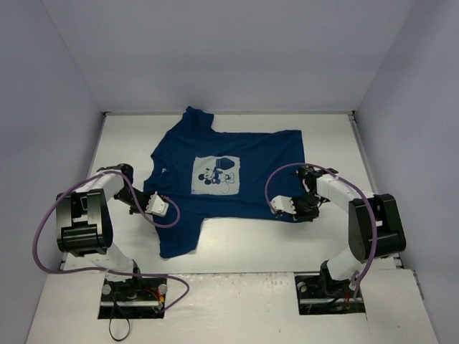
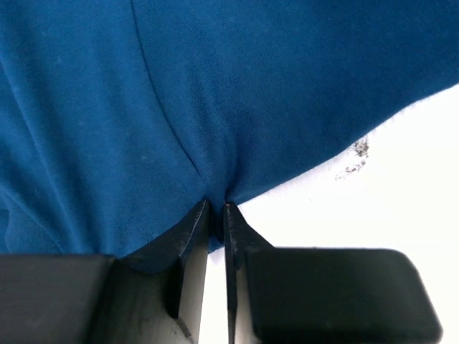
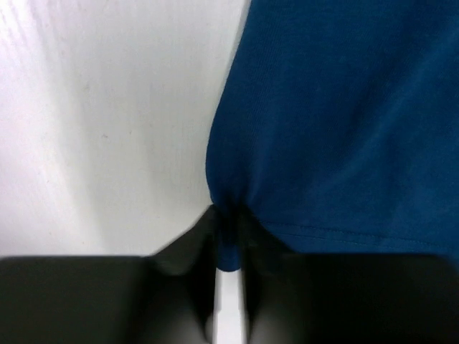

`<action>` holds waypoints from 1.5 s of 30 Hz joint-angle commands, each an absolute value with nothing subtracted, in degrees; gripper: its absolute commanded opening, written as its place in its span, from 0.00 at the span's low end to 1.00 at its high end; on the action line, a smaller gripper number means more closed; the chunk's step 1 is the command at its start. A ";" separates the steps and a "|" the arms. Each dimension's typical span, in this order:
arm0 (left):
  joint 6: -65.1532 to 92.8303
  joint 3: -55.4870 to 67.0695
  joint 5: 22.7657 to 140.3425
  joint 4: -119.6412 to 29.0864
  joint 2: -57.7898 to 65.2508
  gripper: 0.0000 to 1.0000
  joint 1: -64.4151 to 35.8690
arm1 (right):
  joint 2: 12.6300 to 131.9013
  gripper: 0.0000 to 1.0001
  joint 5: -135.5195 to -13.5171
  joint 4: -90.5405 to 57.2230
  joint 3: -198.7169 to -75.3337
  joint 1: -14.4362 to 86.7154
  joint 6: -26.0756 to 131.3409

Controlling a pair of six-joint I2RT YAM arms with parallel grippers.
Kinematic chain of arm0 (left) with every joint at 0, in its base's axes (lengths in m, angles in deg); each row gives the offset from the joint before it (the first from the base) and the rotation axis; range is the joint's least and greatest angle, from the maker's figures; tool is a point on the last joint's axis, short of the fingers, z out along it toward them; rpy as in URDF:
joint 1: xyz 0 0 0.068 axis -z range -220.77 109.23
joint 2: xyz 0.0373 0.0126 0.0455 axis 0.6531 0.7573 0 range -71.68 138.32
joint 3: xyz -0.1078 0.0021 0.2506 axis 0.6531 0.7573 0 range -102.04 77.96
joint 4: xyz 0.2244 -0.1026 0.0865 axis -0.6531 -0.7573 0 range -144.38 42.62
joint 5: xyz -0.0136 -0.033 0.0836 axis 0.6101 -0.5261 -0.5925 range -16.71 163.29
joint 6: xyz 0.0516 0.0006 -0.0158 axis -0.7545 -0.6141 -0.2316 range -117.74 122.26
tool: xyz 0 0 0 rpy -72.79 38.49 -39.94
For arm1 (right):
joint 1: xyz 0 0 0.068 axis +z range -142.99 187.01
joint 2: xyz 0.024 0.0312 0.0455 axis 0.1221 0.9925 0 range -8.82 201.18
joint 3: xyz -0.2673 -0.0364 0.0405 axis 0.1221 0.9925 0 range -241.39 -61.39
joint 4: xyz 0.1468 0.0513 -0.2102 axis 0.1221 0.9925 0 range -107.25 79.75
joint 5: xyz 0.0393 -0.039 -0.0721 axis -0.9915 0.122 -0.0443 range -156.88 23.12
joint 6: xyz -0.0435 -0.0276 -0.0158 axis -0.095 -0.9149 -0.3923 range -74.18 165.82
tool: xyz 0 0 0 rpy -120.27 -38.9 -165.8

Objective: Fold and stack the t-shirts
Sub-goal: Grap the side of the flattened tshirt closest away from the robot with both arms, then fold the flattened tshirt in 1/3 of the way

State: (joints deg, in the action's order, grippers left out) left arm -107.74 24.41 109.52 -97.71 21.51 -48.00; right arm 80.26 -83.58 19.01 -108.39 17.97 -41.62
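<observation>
shirt check: i see the navy t-shirt point(image 1: 251, 190) spread print-up across the middle of the white table point(image 1: 237, 244). my left gripper point(image 2: 217, 209) is pinched nearly closed on cloth by its near sleeve, and my right gripper point(image 3: 228, 215) is clamped on its hem corner.

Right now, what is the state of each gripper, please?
Left gripper: closed, pinching an edge of the t-shirt.
Right gripper: closed, pinching the t-shirt at another edge.
</observation>
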 commanded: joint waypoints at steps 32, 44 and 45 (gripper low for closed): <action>-86.68 -3.29 124.17 -106.64 30.79 0.00 -52.20 | 94.43 0.00 -92.34 23.28 -133.74 5.57 -37.71; -79.73 -16.34 121.90 -106.62 46.30 0.00 -51.86 | 109.86 0.00 -94.47 23.18 -147.32 4.82 -34.01; -79.56 -16.44 121.91 -106.62 46.67 0.00 -51.92 | 110.15 0.00 -94.51 23.18 -147.98 4.82 -33.49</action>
